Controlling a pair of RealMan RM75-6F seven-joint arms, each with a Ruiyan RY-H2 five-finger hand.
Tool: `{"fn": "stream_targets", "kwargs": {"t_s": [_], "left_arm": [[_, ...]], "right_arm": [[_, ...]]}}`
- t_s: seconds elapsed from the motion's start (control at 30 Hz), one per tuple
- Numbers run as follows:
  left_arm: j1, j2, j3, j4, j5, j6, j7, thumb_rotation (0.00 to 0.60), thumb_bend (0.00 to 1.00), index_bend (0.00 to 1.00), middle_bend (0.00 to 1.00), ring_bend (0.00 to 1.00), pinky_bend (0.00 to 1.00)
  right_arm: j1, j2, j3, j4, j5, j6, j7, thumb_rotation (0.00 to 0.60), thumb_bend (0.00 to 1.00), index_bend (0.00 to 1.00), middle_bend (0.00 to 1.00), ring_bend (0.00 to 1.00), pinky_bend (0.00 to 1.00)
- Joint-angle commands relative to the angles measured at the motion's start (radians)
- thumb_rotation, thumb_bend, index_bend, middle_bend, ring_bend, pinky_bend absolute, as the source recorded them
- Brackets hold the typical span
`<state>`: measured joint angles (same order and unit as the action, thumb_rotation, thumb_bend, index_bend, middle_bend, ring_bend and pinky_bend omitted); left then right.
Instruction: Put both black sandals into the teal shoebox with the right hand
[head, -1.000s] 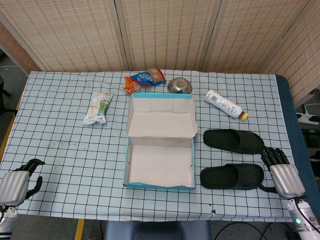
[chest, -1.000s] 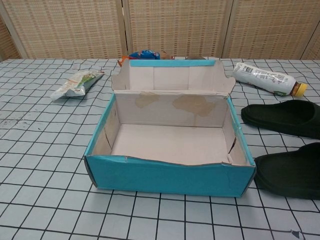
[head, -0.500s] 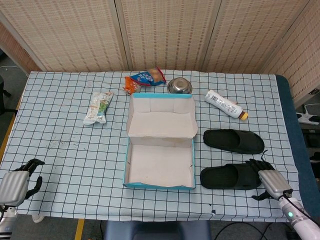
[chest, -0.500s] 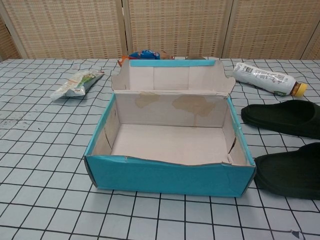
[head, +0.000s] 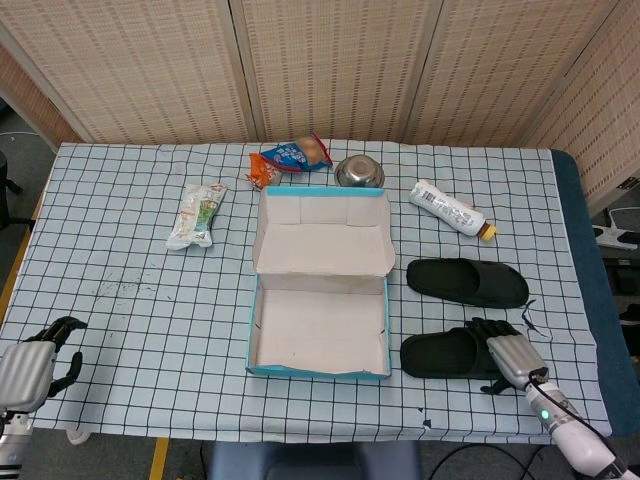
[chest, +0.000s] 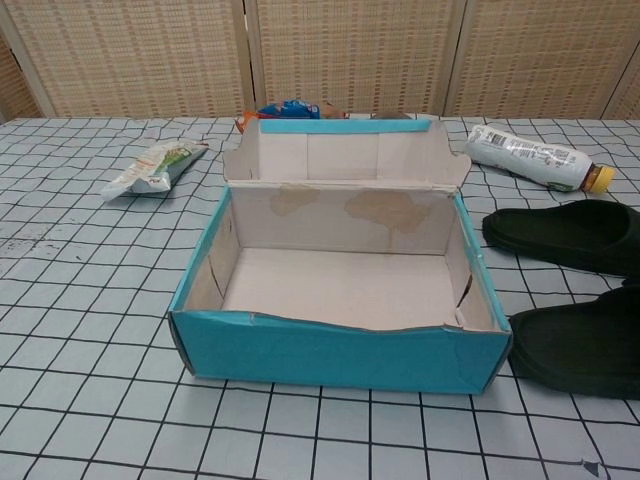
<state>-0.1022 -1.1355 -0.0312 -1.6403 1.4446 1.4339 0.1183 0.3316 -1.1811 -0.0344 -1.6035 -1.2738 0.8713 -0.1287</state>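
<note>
Two black sandals lie right of the teal shoebox (head: 266, 300). The far sandal (head: 465, 282) and the near sandal (head: 447, 353) both lie flat on the checked cloth, heels toward the box. My right hand (head: 505, 350) lies over the near sandal's toe end, fingers stretched out across it and not closed around it. The box stands with its lid folded back and is empty inside (chest: 340, 285). The chest view shows both sandals, the far sandal (chest: 575, 235) and the near sandal (chest: 585, 345), at its right edge. My left hand (head: 35, 365) sits at the table's front left corner, fingers curled, holding nothing.
Behind the box are a snack bag (head: 290, 157) and a steel bowl (head: 359, 172). A white bottle (head: 450, 209) lies behind the far sandal. A green-white packet (head: 198, 213) lies left of the box. The table's right edge runs close to my right hand.
My right hand has moved left and toward the box, from beside the sandals' toes onto the near sandal's toe end. Sandals, box and left hand have not moved.
</note>
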Motion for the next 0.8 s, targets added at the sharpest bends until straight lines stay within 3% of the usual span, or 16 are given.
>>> {"fn": "stream_targets", "kwargs": {"t_s": [0.03, 0.17, 0.2, 0.27, 0.4, 0.57, 0.8], "left_arm": [[0.000, 0.001, -0.001, -0.001, -0.001, -0.001, -0.003, 0.600, 0.50, 0.28, 0.23, 0.41, 0.57], [0.000, 0.001, 0.000, 0.001, -0.002, -0.002, -0.002, 0.600, 0.50, 0.28, 0.23, 0.40, 0.57], [0.000, 0.001, -0.001, -0.001, -0.003, -0.003, -0.004, 0.600, 0.50, 0.28, 0.23, 0.40, 0.57], [0.000, 0.003, -0.001, -0.002, -0.003, -0.003, -0.005, 0.600, 0.50, 0.28, 0.23, 0.41, 0.57], [0.002, 0.003, -0.001, -0.001, 0.000, 0.002, -0.005, 0.600, 0.50, 0.28, 0.23, 0.40, 0.57], [0.002, 0.005, -0.001, -0.002, 0.000, 0.002, -0.007, 0.600, 0.50, 0.28, 0.23, 0.40, 0.57], [0.003, 0.007, -0.003, -0.004, -0.003, 0.004, -0.006, 0.600, 0.50, 0.28, 0.23, 0.41, 0.57]], "right_arm": [[0.003, -0.035, 0.006, 0.031, 0.015, 0.013, -0.022, 0.600, 0.00, 0.00, 0.00, 0.00, 0.00], [0.000, -0.075, 0.013, 0.069, 0.016, 0.042, -0.034, 0.600, 0.00, 0.05, 0.11, 0.02, 0.03], [-0.003, -0.085, 0.015, 0.080, 0.008, 0.059, -0.037, 0.600, 0.00, 0.09, 0.16, 0.07, 0.08], [-0.017, -0.112, 0.019, 0.108, -0.016, 0.110, -0.034, 0.600, 0.00, 0.23, 0.31, 0.26, 0.26], [-0.043, -0.139, 0.027, 0.144, -0.067, 0.205, -0.024, 0.600, 0.00, 0.44, 0.48, 0.49, 0.50], [-0.072, -0.099, 0.033, 0.091, -0.103, 0.308, -0.081, 0.600, 0.00, 0.49, 0.52, 0.52, 0.53], [-0.080, 0.071, 0.036, -0.144, -0.089, 0.348, -0.247, 0.600, 0.00, 0.54, 0.55, 0.55, 0.57]]}}
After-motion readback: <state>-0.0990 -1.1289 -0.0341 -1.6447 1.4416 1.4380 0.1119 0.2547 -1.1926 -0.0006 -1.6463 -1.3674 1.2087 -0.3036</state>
